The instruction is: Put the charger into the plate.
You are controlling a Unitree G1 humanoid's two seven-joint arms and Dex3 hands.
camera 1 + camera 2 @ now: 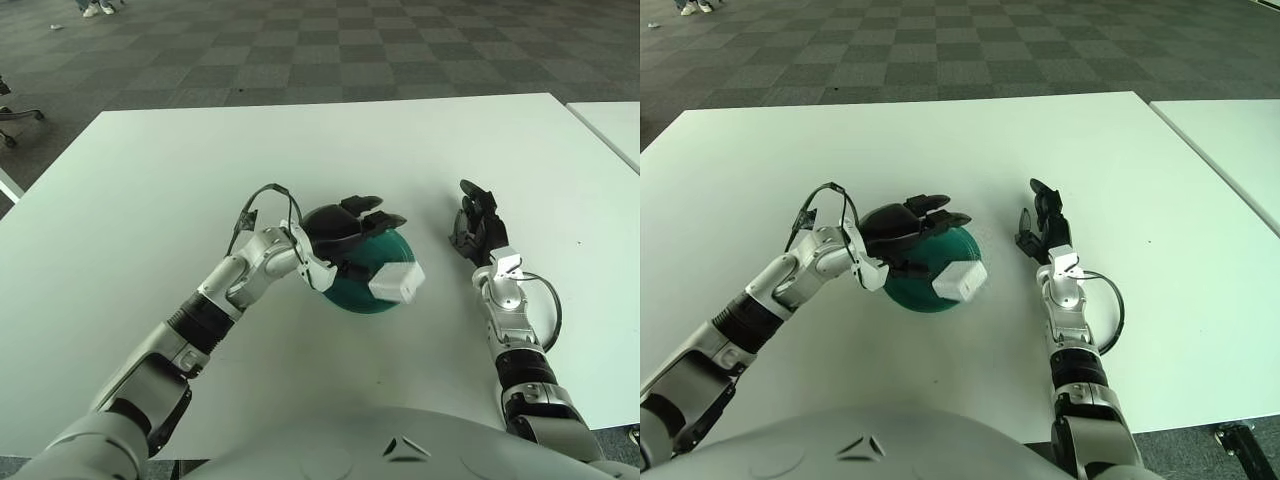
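The white block-shaped charger (pixel 396 280) lies tilted on the right edge of the green plate (pixel 350 299), partly overhanging its rim. My left hand (pixel 362 217) hovers over the back half of the plate with its dark fingers spread, apart from the charger and holding nothing. It hides much of the plate. A black cable (pixel 262 200) loops off the left wrist. My right hand (pixel 475 225) shows to the right of the plate, fingers relaxed and pointing up, with nothing in it.
The plate sits near the middle of a large white table (pixel 180 170). A second white table (pixel 615 125) begins at the far right edge. Beyond the far table edge is checkered carpet floor (pixel 330 50).
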